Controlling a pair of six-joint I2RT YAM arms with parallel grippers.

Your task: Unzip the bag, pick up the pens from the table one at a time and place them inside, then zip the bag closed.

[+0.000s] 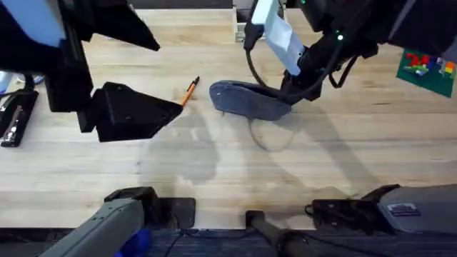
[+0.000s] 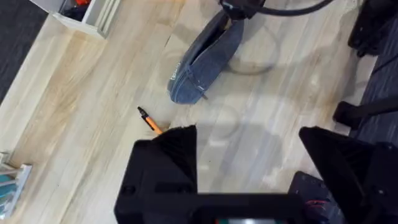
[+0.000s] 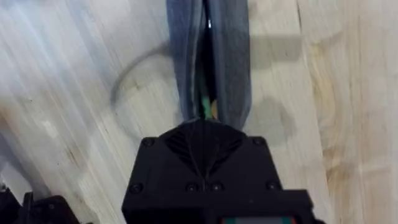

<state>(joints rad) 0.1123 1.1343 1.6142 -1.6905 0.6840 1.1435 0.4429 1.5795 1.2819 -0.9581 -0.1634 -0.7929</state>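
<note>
Worktop of pale wood planks with plain grain spans the overhead view, the two arm bases showing along its lower edge. Near the upper middle lies the bag, a blue-grey pouch stretched lengthwise, with the thin looped shadow of the right pincer's cable on the wood just below it. The right pincer sits down on the bag's right end; in the right wrist view its black fingers come together in a point on the fabric at the zipper line, holding a green pen in the opening of the bag, whose zipper gapes in a dark slit with a bit of colour inside. One pen, orange with a dark tip, lies on the worktop just left of the bag, slanted. The left pincer hovers left of centre, near that pen; the left wrist view shows its two black fingers spread well apart with bare wood between them, the pen just beyond one fingertip. At the upper right edge of the overhead view sits a green board with coloured blocks; a white frame stands at the worktop's far edge in the left wrist view.
</note>
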